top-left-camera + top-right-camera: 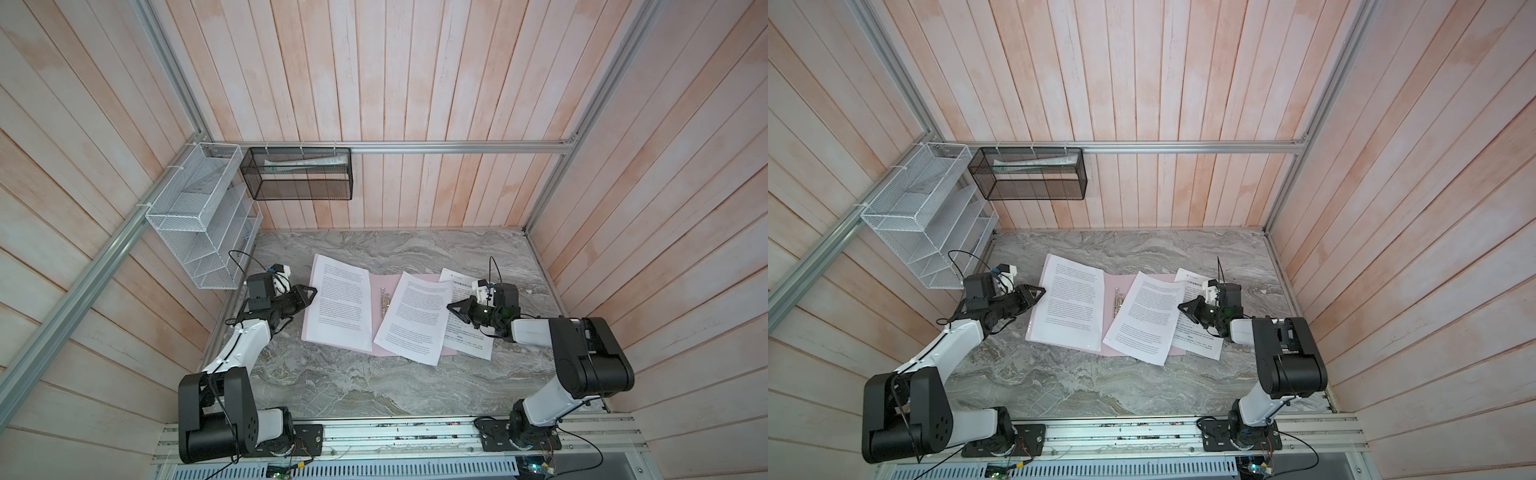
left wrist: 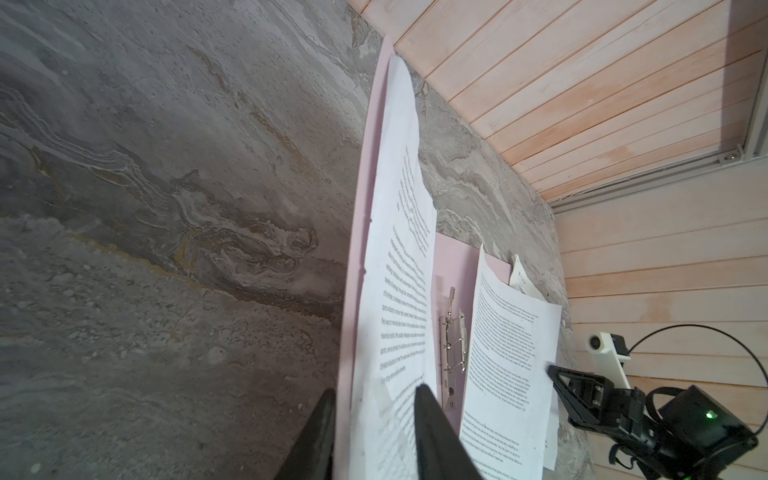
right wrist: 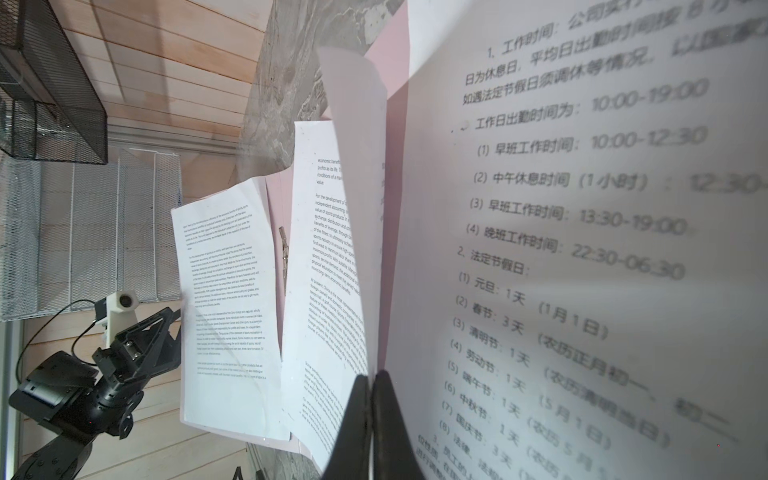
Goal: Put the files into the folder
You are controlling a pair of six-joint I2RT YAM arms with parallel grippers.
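Folder (image 1: 376,286) open, table centre. Right claw (image 1: 451,306), 3 o'clock, pinched shut on middle sheet (image 1: 411,320) edge: slide it toward 9, slow, square to folder. Left claw (image 1: 311,292), 9 o'clock, narrow gap astride folder edge: you pin that. Logo sheet (image 1: 469,340) partly off at 3.

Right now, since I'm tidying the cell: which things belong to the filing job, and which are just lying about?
Job: left sheet, middle sheet, logo sheet, pink folder, its metal clip.
Lying about: white wire rack, black mesh basket, rolled paper inside it.
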